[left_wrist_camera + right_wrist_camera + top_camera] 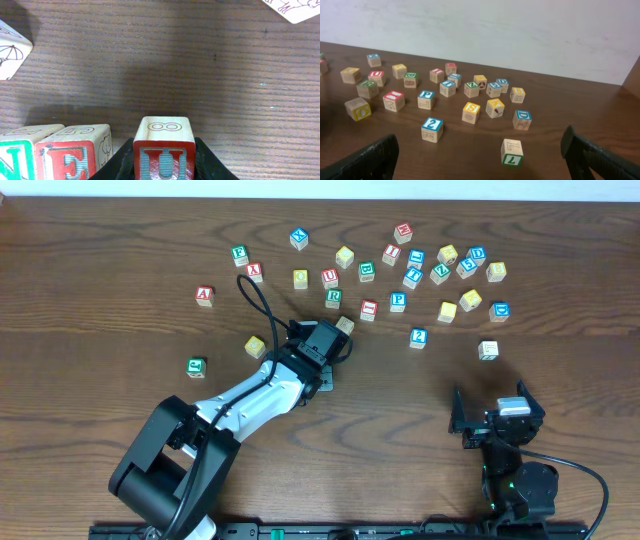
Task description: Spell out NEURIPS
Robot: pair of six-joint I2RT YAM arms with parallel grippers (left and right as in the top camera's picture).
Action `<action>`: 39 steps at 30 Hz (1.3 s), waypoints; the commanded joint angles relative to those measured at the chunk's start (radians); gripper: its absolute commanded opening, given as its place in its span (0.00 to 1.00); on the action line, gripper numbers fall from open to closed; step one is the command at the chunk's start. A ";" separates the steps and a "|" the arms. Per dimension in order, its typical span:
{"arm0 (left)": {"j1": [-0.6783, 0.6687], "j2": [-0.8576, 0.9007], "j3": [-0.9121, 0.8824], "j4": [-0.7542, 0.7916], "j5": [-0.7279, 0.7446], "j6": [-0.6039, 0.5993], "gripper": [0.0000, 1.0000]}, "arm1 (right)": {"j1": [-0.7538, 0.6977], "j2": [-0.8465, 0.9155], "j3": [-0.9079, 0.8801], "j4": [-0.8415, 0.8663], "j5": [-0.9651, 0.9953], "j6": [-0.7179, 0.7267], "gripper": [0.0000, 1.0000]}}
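The brown tabletop (100, 240) carries many scattered letter cubes. The right hand (497, 418) sits near the front edge, spread fully open and holding nothing. The left hand (164, 169) is clamped on the red U cube (162, 142). In its wrist view that cube stands upright, a small gap right of 2 neighbours: the red E cube (75, 152) and the green N cube (17, 155), side by side.

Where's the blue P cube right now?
Overhead, the blue P cube sits mid-table, just right of a red-faced cube, with the blue 2 cube nearer the robot.
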 commanded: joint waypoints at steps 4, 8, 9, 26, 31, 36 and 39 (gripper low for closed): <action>0.001 0.008 -0.006 -0.006 0.009 0.012 0.08 | -0.009 -0.002 -0.001 -0.005 0.001 0.014 0.99; 0.001 0.008 -0.006 -0.018 0.009 0.011 0.08 | -0.009 -0.002 -0.001 -0.005 0.001 0.015 0.99; 0.001 0.008 -0.007 -0.021 0.009 0.010 0.08 | -0.009 -0.002 -0.001 -0.005 0.001 0.014 0.99; 0.001 0.018 -0.007 -0.039 -0.011 -0.008 0.07 | -0.009 -0.002 -0.001 -0.005 0.001 0.015 0.99; 0.001 0.028 -0.008 -0.043 -0.011 -0.008 0.08 | -0.009 -0.002 -0.001 -0.005 0.001 0.014 0.99; 0.001 0.029 -0.008 -0.043 -0.011 -0.008 0.07 | -0.009 -0.002 -0.001 -0.005 0.000 0.014 0.99; 0.001 0.029 -0.008 -0.043 -0.011 -0.008 0.07 | -0.009 -0.002 -0.001 -0.005 0.001 0.015 0.99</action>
